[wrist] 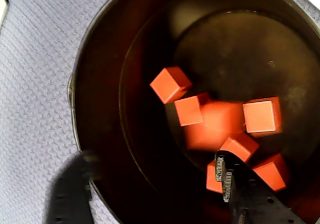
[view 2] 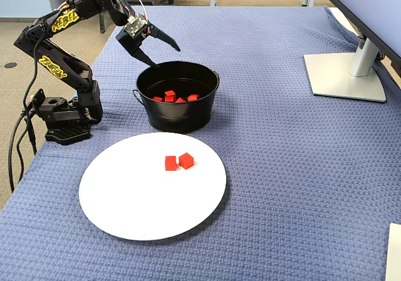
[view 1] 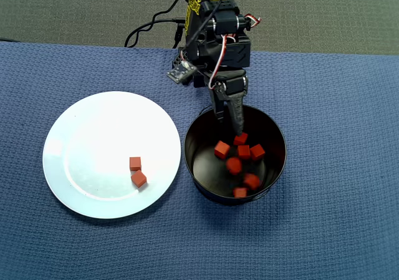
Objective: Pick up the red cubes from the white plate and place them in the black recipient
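Closest to your wrist camera, the gripper [wrist: 150,184] hangs over the near rim of the black recipient [wrist: 95,84], its jaws spread wide with nothing between them; one finger [wrist: 250,194] reaches inside the pot, the other sits blurred outside the wall.

Below it you can see seven red cubes [wrist: 170,84] lying loose on the glossy dark floor of the pot, clustered toward the side under the gripper; one of them looks smeared and out of focus.

In the overhead view, your two remaining cubes [view 1: 135,163] rest on the white plate [view 1: 81,143], toward the edge nearest the pot, touching or nearly touching each other. Plate and pot sit side by side, almost rim to rim, on the blue cloth [view 1: 336,230].

From the fixed view, your arm [view 2: 59,43] arches over from its base, and a monitor stand [view 2: 344,74] sits well away from the pot.
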Robot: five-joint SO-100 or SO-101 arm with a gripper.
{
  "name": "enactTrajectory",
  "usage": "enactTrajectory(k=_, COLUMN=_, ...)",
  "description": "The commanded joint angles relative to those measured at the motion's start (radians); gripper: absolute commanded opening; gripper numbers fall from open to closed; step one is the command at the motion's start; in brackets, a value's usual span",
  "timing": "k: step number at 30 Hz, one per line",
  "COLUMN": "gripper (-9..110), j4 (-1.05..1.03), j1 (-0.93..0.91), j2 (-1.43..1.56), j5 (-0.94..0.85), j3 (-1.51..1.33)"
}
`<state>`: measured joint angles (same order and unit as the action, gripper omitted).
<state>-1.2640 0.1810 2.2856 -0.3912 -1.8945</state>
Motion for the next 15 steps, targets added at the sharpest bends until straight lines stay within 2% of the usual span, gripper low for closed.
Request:
enactTrajectory(k=1, gripper=27, j4=-0.002, j1=-0.146, j2=-0.049, j5=-0.003, j3=0.080)
enactTrajectory(k=5, gripper=24, j4=-0.071, j1=-0.353, j2=-0.175, j5=-0.152, j3=0.152)
enactTrajectory(k=10, gripper=21, j4=0.080, j1=-0.592, j2=-0.420, j5=-0.408, j3=0.183)
enactTrajectory(k=15, gripper=21, j4=0.192, j1=-0.684, j2=-0.653, j5=-0.606, j3=0.313)
